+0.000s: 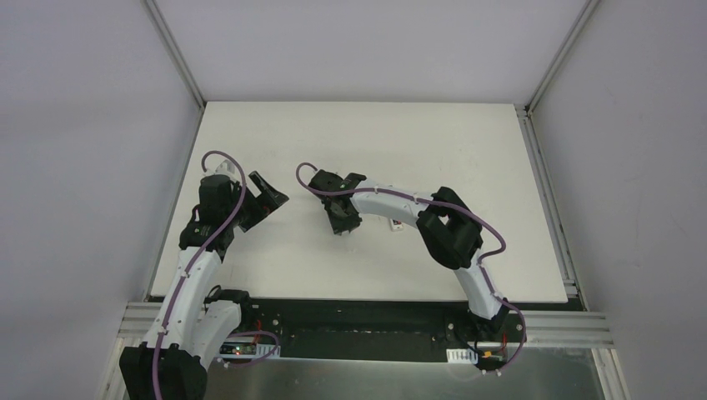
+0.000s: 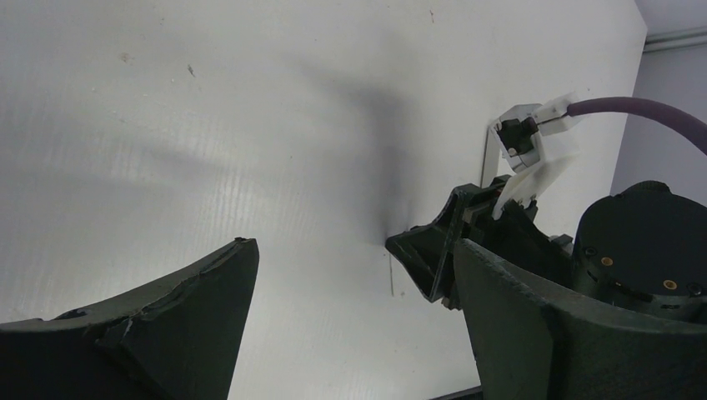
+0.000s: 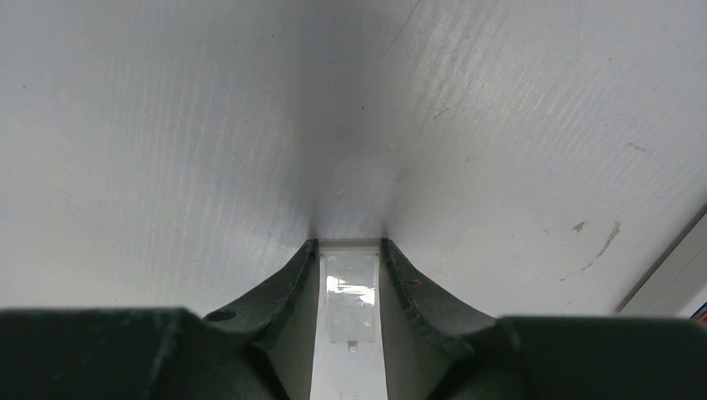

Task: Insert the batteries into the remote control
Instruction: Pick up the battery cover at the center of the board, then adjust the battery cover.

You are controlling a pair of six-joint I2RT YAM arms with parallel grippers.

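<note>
My right gripper (image 1: 342,227) points down at the table's middle. In the right wrist view its fingertips (image 3: 350,243) are closed against the sides of a small loose white cover piece (image 3: 350,292) with a tab, which lies flat on the table. A white object (image 1: 398,222) with a small reddish spot peeks out from under the right forearm; it may be the remote control, but most of it is hidden. No battery shows clearly. My left gripper (image 1: 265,200) is open and empty, left of the right gripper. In the left wrist view its fingers (image 2: 352,247) spread wide over bare table.
The white table (image 1: 375,142) has a metal rail along the right side (image 1: 546,183) and a black strip at the near edge (image 1: 358,312). In the left wrist view the right gripper (image 2: 450,250) and its purple cable (image 2: 642,112) sit close by at the right.
</note>
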